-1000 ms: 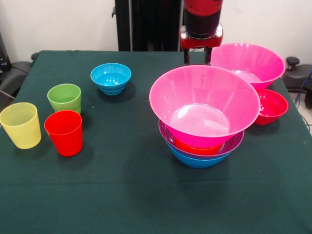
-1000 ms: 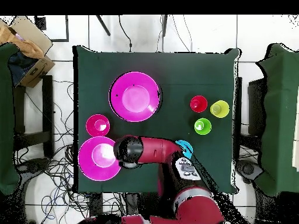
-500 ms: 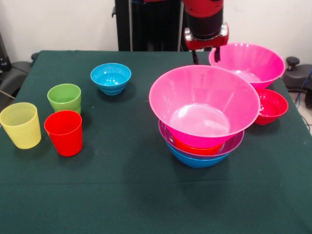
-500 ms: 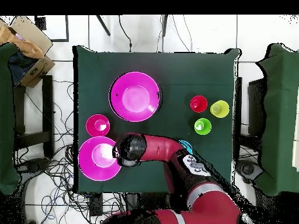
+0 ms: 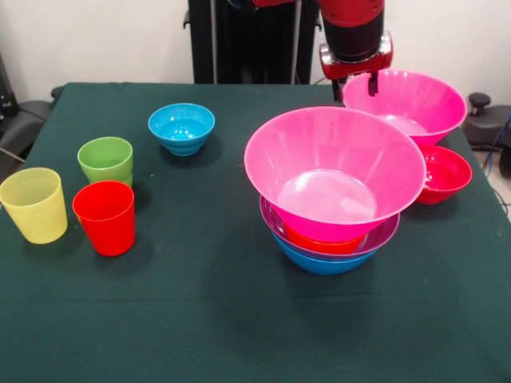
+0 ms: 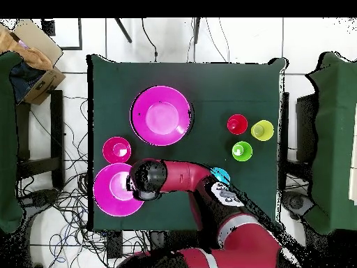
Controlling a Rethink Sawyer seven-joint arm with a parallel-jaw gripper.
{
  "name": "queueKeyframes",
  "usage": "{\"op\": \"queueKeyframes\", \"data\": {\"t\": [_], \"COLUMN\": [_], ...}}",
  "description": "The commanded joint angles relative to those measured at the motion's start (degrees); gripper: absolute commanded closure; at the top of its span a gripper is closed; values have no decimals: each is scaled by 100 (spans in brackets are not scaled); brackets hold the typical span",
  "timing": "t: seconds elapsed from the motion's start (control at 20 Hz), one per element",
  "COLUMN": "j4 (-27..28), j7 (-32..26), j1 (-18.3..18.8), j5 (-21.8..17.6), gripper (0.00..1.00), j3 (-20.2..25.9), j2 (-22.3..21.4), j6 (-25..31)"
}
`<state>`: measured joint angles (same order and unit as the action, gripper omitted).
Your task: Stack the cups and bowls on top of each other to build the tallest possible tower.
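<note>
Where the red and black arm descends in the front view, the end effector (image 5: 357, 85) hangs at the rim of the second large pink bowl (image 5: 409, 104), one dark tip on each side of that rim; the tips stand wide apart, but whether they press the rim cannot be told. In the overhead view the arm's head covers the inner edge of this same bowl (image 6: 113, 190). The small crimson bowl (image 5: 441, 173) sits just beside that pink bowl, a little nearer the camera than the end effector and on the same side of the table (image 5: 200, 303). The tower (image 5: 333, 191) stands in front of the end effector and close below it in the front view: blue bowl (image 5: 319, 264) lowest, purple (image 5: 385, 236) next, orange (image 5: 319, 242) within it, and a large pink bowl (image 5: 334, 169) uppermost. The small cyan bowl (image 5: 181, 127) sits well apart from the end effector, across the cloth. Farther still on that side stand the three cups, upright and close together: light green (image 5: 105, 160), red (image 5: 104, 217) and translucent yellow (image 5: 33, 204)
</note>
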<state>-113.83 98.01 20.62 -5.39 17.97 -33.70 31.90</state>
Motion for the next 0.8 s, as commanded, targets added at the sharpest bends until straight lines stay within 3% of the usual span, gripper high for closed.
{"op": "queueKeyframes", "data": {"t": [0.05, 0.15, 0.35, 0.8], "j4": [273, 523, 737, 847], "j7": [260, 218, 413, 917], "j1": [-262, -430, -761, -1443], "j5": [-295, -546, -1148, -1490], "gripper": [0, 0, 0, 0], "j3": [86, -169, -662, -1428], "j2": [629, 810, 984, 629], "j6": [-30, -65, -993, -1614]}}
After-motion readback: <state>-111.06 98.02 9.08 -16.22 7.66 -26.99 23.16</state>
